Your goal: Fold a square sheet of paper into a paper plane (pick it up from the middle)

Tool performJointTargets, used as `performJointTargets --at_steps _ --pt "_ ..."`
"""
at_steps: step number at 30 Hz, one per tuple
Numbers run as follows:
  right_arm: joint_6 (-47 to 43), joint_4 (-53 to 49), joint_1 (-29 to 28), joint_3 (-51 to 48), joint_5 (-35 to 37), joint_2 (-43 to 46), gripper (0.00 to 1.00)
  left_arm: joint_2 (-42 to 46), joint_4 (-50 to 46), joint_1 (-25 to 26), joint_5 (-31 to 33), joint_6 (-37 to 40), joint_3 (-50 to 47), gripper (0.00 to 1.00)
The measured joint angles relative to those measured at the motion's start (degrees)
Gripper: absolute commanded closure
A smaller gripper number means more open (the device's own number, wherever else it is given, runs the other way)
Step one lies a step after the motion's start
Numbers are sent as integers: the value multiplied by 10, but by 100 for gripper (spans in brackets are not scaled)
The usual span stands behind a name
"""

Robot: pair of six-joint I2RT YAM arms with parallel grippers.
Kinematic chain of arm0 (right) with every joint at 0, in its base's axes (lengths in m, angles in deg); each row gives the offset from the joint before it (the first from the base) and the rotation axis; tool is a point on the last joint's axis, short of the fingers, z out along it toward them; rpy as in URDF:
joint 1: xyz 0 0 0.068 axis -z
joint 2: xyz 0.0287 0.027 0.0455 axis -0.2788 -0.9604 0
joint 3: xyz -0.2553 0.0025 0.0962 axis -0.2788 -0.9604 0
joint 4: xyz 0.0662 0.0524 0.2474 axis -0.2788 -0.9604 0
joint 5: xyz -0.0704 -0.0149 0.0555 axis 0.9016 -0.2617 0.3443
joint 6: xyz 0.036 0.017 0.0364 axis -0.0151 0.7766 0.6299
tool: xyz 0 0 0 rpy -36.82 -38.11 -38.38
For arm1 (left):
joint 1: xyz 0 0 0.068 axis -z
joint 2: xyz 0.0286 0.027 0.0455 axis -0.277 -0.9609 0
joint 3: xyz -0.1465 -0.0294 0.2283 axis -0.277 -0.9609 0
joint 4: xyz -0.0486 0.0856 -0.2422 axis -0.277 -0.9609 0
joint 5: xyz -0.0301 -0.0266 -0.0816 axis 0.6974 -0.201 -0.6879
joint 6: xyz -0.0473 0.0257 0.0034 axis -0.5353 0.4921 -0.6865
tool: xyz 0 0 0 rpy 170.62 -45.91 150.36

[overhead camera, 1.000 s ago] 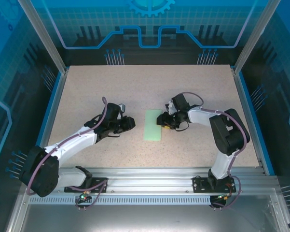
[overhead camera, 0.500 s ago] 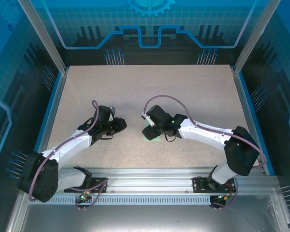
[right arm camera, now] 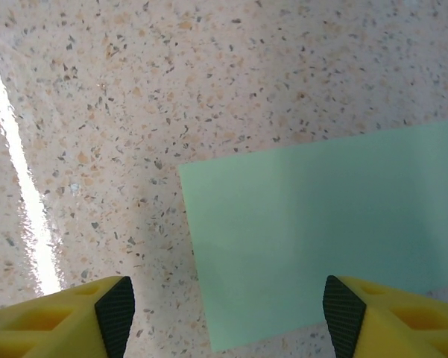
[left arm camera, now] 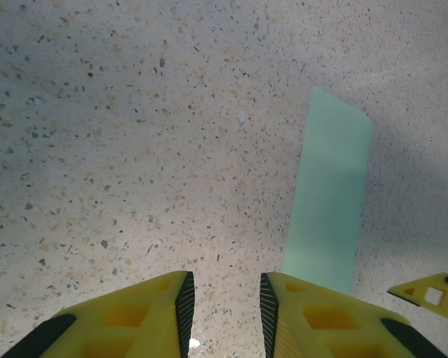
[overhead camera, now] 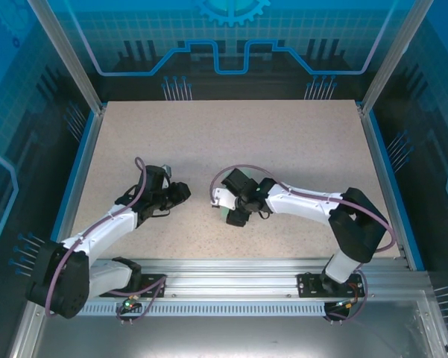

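Note:
The square sheet of paper [right arm camera: 320, 239] lies flat on the speckled table as a folded pale mint-green rectangle. In the left wrist view the paper [left arm camera: 328, 201] is a narrow strip ahead and to the right. From above, only a sliver of the paper [overhead camera: 223, 216] shows beside the right arm. My right gripper [right arm camera: 227, 321] hangs open just above the paper's near end, its jaws wide and nothing between them. In the top view the right gripper [overhead camera: 237, 216] points left. My left gripper [left arm camera: 224, 313] stands narrowly open over bare table left of the paper. From above the left gripper [overhead camera: 185, 192] is apart from the paper.
The table [overhead camera: 283, 134] is a speckled beige slab with blue edging, walled by clear panels. A yellow finger of the right gripper [left arm camera: 432, 291] shows at the lower right of the left wrist view. A strip of glare [right arm camera: 22, 186] runs across the tabletop.
My right arm has swung left across the paper and its jaws have opened wide. My left arm has drawn back to the left, away from the paper.

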Motion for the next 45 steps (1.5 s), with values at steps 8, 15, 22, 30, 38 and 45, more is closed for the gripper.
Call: performJointTargets --at_steps 8,15,22,30,38,45 --pt "-62 29 -9 0 26 -71 29 0 0 -5 -2 2 0 67" --pt "-78 35 -14 0 40 -72 31 0 0 -7 -2 3 0 67" --pt "-83 30 -19 3 44 -75 40 0 0 -7 -2 3 0 67" --pt "-89 40 -19 3 84 -75 49 0 0 -7 -2 3 0 66" --pt "-89 42 -19 3 99 -79 50 0 0 -7 -6 3 0 66" --pt "-90 71 -20 1 113 -78 56 0 0 -7 -6 2 0 66"
